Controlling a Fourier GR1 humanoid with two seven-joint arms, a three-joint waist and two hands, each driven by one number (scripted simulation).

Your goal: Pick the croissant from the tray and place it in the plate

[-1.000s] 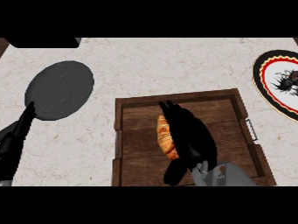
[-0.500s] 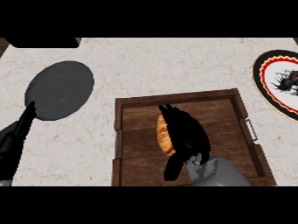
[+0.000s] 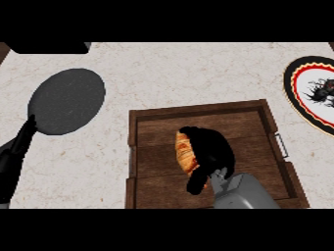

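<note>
Since a moment ago your right hand has drawn its fingers in: they were stretched out along the croissant, and now they curl down over it, with the thumb hanging low on the left, so the hand closes on the pastry from above. You see the speckled pale counter filling most of the view, and on it the wooden tray sits in the lower middle, its dark raised rim running round plank-like boards and a small metal handle showing on its right side. You find the plate at the right edge, well apart from the tray, white with a red and black scalloped border and a dark dragon-like figure in its middle. You have a dark round pan to the left of the tray. Your left hand shows near the lower left edge, fingers straight and relaxed, holding nothing. You can see only the left part of the croissant, golden brown, lying in the middle of the tray beneath your right hand
</note>
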